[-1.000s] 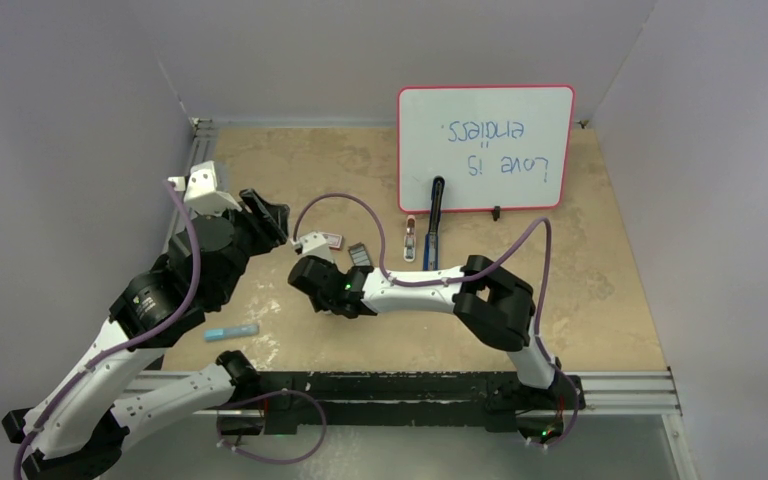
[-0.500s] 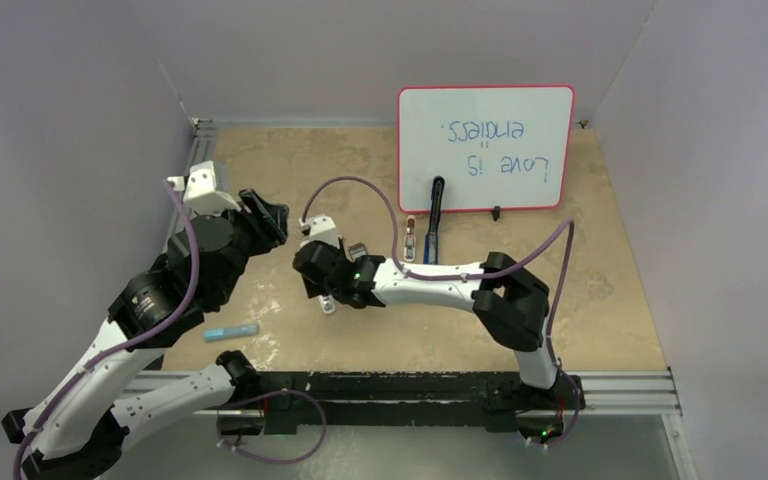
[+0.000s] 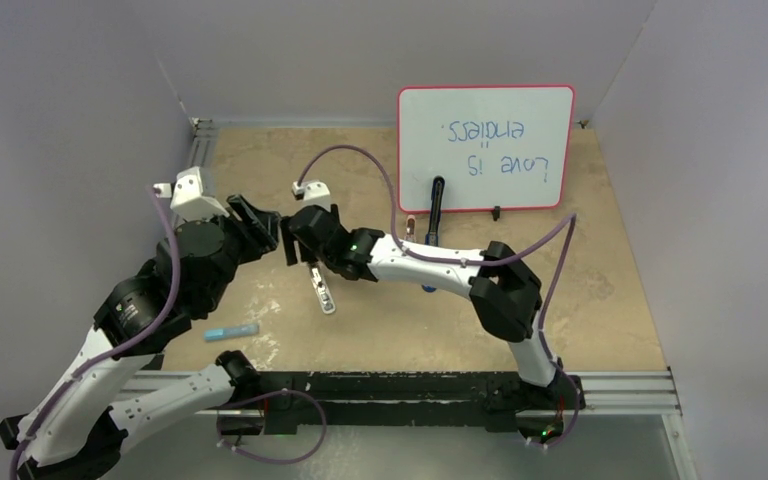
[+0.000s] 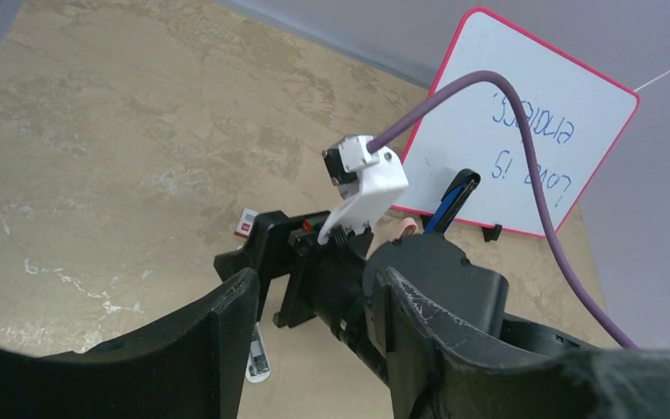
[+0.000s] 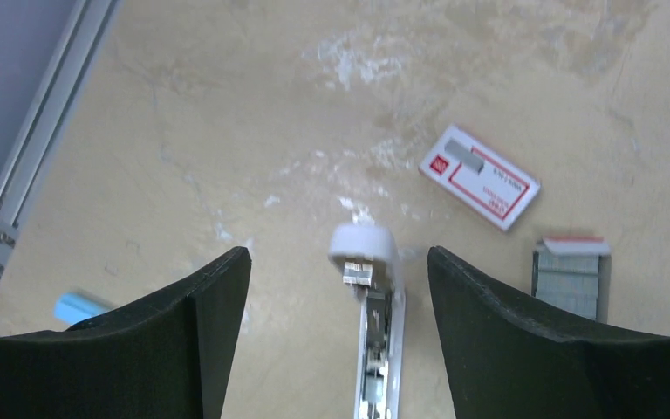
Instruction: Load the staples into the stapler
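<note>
Left gripper (image 4: 314, 285) hovers near the white oblong plastic-and-metal bar (image 5: 373, 323), on its left, jaws partly apart and empty. And there it goes: the right gripper (image 5: 338, 257), far narrower down at that bar a second ago, has sprung wide. The bar lies loose on the tan table (image 5: 183, 131) below it. Just right of the bar sits the dark-grey metallic block of staples (image 5: 569, 281), untouched. Well beyond the bar lies the slim blue-and-black tool (image 4: 450, 196). Loading looks not yet begun.
</note>
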`<action>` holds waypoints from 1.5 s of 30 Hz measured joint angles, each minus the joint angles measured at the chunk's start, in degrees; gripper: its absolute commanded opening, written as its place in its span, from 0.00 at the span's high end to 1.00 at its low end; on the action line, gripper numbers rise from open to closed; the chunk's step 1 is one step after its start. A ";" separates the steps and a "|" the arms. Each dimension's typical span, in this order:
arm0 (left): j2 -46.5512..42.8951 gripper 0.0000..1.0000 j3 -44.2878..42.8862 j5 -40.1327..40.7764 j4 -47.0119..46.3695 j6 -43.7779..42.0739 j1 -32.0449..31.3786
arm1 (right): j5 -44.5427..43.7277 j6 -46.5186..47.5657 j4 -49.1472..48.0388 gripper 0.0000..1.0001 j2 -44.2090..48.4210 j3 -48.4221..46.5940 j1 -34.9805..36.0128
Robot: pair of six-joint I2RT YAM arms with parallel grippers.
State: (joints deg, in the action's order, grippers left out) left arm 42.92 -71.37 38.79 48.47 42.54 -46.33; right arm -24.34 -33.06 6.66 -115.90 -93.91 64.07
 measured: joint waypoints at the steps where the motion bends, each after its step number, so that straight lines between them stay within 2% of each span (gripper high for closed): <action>1: -0.28 0.49 -0.15 0.02 0.26 0.11 0.00 | 0.02 0.35 -0.13 0.27 -0.79 -1.14 -0.17; 6: -1.07 0.49 -0.66 0.04 1.03 1.44 0.00 | -0.07 1.86 0.55 0.36 -5.62 -6.54 -1.03; 16: -1.70 0.49 0.81 -1.01 4.50 5.42 0.00 | 1.25 2.84 2.67 0.67 -8.63 -6.91 -1.14; 19: -1.75 0.49 1.86 -1.73 5.46 6.99 0.00 | 0.83 3.13 2.80 0.72 -8.63 -6.91 -1.14; 27: -2.56 0.51 9.46 -7.13 7.65 15.63 0.00 | -0.33 3.23 2.78 0.73 -8.24 -6.45 -1.60; 32: -2.78 0.61 16.87 -11.56 7.69 21.57 0.00 | -1.86 4.68 3.13 0.73 -5.46 -3.50 -2.47; 35: -2.80 0.64 22.47 -14.40 6.62 24.39 0.00 | -2.82 5.33 3.13 0.73 -4.37 -2.62 -3.04; 41: -1.36 0.68 34.42 -21.35 -0.94 27.17 0.00 | -3.50 6.08 2.38 0.73 -3.69 -0.50 -3.58; 45: 3.34 0.68 38.40 -25.29 -7.17 26.84 0.15 | -3.34 6.14 1.86 0.74 -3.63 0.26 -3.58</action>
State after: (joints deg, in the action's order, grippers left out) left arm 46.26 -32.97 13.50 41.30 69.38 -46.17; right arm -27.68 -26.92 8.51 -119.52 -93.65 60.49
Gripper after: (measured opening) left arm 0.328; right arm 0.370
